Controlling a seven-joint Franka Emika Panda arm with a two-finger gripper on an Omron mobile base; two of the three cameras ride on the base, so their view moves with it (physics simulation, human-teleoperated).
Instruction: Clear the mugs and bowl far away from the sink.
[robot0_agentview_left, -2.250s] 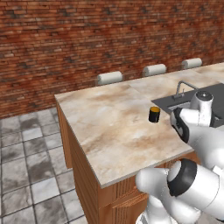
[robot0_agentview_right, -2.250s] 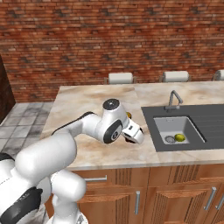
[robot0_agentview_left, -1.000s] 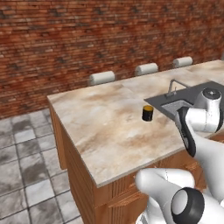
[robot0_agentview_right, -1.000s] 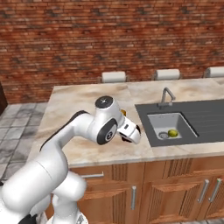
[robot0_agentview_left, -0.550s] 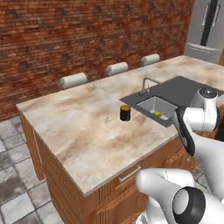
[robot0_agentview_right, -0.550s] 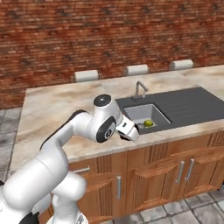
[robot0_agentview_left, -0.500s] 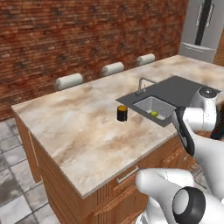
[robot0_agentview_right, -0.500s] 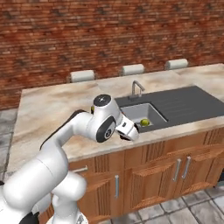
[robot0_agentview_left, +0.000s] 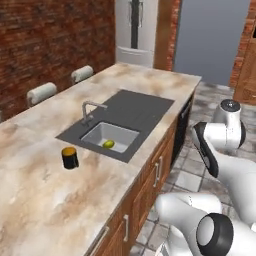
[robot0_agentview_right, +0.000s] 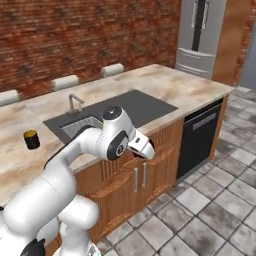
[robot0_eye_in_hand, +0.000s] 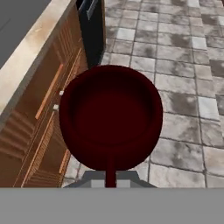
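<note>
In the hand view a dark red mug (robot0_eye_in_hand: 111, 116) hangs over the tiled floor beside the cabinet fronts. My gripper (robot0_eye_in_hand: 110, 178) is shut on the mug's handle side. From the right base view, my gripper (robot0_agentview_right: 149, 149) sits low in front of the counter edge, below the sink (robot0_agentview_right: 126, 105). A black mug (robot0_agentview_left: 70, 157) with an orange inside stands on the marble counter left of the sink (robot0_agentview_left: 142, 107); it also shows as the black mug (robot0_agentview_right: 31, 139). The bowl is out of view.
A small yellow-green round thing (robot0_agentview_left: 108, 144) lies in the basin. A black dishwasher (robot0_agentview_right: 197, 135) is set under the counter's right end, and a steel fridge (robot0_agentview_right: 200, 35) stands behind. Stools (robot0_agentview_left: 42, 92) line the far side. Tiled floor (robot0_agentview_right: 210, 205) lies open to the right.
The whole picture has shifted: the base has turned and driven along the counter, bringing the fridge, dishwasher and floor into view. The gripper stays shut on the red mug.
</note>
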